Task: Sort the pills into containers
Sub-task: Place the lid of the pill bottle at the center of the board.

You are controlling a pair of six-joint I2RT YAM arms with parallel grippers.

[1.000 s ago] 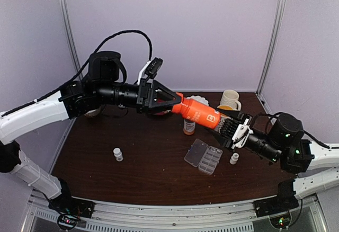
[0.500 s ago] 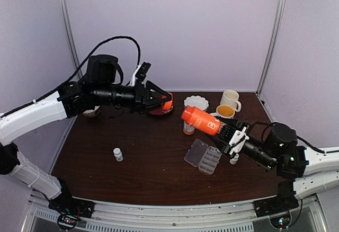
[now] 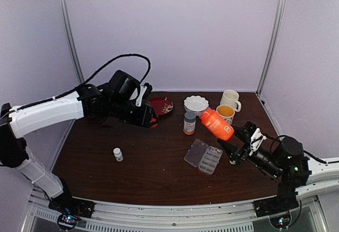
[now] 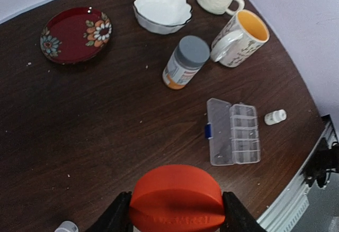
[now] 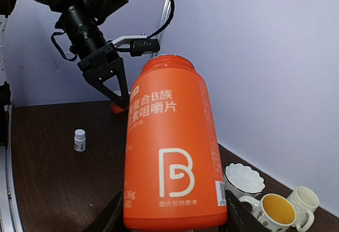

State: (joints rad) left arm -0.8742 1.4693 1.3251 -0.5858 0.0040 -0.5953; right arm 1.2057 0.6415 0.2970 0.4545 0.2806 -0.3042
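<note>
My right gripper [image 3: 231, 143] [image 5: 172, 222] is shut on the base of the orange bottle [image 3: 216, 124] [image 5: 172, 147], held tilted above the table with its mouth uncapped. My left gripper [image 3: 150, 119] [image 4: 176, 212] is shut on the bottle's orange cap [image 4: 176, 196] over the left middle of the table. The clear organiser box [image 3: 203, 156] [image 4: 234, 132] lies open on the table with its containers beside the flat lid, just left of and below the bottle. I cannot make out any pills; only tiny pale specks dot the wood.
A grey-capped amber bottle [image 3: 189, 122] [image 4: 185, 62] stands behind the box. At the back are a red floral plate [image 3: 161, 105], a white scalloped bowl [image 3: 196, 104], a cream mug [image 3: 229, 98] and a yellow-lined mug [image 3: 225, 113]. Small white vials [image 3: 118, 154] [image 4: 275, 117] stand on the table.
The cap has come off the bottle. My left arm drew back left and down with it. My right arm carried the bottle right and tipped it more upright.
</note>
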